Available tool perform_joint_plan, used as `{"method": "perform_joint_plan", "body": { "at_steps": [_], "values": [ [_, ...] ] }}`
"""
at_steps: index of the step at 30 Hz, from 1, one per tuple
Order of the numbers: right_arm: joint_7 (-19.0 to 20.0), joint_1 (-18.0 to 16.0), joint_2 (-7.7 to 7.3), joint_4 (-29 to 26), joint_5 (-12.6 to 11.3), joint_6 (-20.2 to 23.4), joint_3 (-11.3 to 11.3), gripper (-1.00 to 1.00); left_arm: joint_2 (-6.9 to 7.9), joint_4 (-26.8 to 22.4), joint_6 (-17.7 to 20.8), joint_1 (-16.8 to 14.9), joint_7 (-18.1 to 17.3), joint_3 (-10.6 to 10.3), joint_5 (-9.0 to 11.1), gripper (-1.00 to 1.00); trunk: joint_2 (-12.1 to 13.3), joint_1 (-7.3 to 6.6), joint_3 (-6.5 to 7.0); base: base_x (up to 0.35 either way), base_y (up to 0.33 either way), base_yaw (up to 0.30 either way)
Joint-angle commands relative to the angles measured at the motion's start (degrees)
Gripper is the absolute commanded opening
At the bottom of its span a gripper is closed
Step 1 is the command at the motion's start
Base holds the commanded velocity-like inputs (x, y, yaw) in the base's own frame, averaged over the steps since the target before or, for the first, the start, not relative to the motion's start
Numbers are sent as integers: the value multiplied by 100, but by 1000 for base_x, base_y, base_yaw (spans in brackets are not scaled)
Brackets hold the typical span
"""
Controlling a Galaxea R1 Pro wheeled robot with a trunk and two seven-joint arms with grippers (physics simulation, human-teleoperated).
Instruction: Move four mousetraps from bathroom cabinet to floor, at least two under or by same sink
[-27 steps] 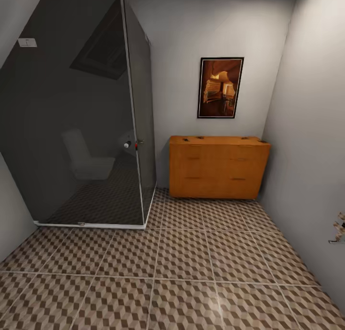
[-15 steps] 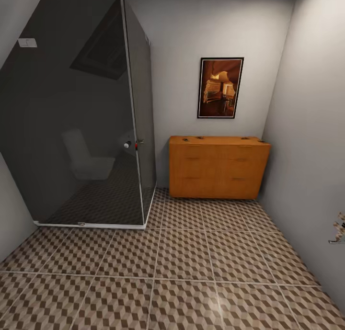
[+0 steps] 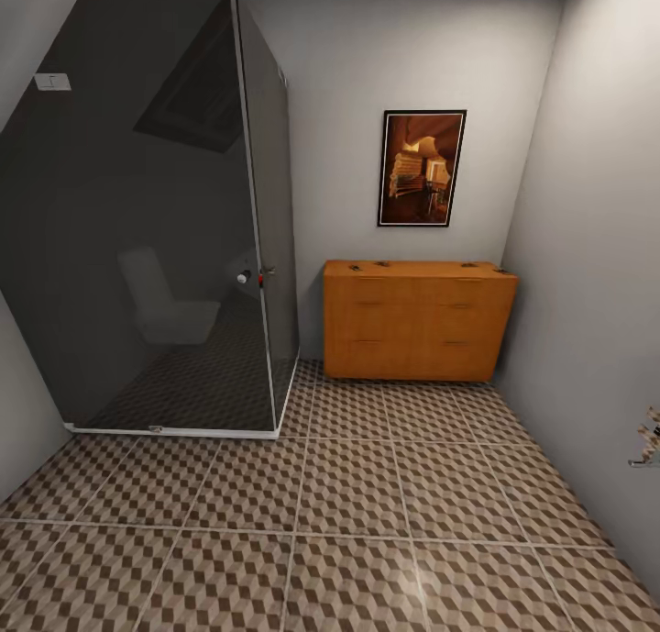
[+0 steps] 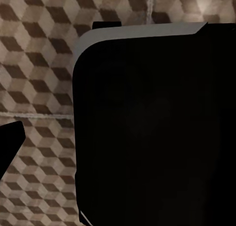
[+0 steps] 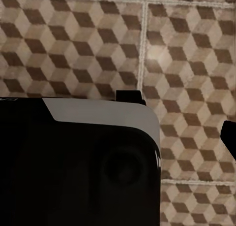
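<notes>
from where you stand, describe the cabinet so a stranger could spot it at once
Look at the far wall, below the framed dark orange picture. The cabinet stands there in the right corner, beside the dark glass shower enclosure. It is the one low, wide orange-brown wooden chest with slim drawer handles.

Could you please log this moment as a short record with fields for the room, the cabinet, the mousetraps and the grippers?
room: bathroom floor of cube-patterned tiles, grey walls
cabinet: orange-brown cabinet against the far wall, drawers shut
mousetraps: small dark items on the cabinet top, too small to identify or count
beside cabinet: dark glass shower enclosure
above cabinet: framed picture
grippers: jaws partly visible; wrist views look down at floor tiles
</notes>
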Motion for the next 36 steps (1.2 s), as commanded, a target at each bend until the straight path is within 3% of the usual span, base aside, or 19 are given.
{"method": "perform_joint_plan", "body": {
  "at_steps": [1,36],
  "values": [
    [-3,-4,-3,4,2,-52,6,100,0,-2,-11,-2,1,0,2,100,-3,0,-6,0,0,0],
    [-9,-15,-6,36,-5,-166,7,100,1,-9,-12,-1,6,-1,2,100,-3,0,-6,0,0,0]
  ]
}}
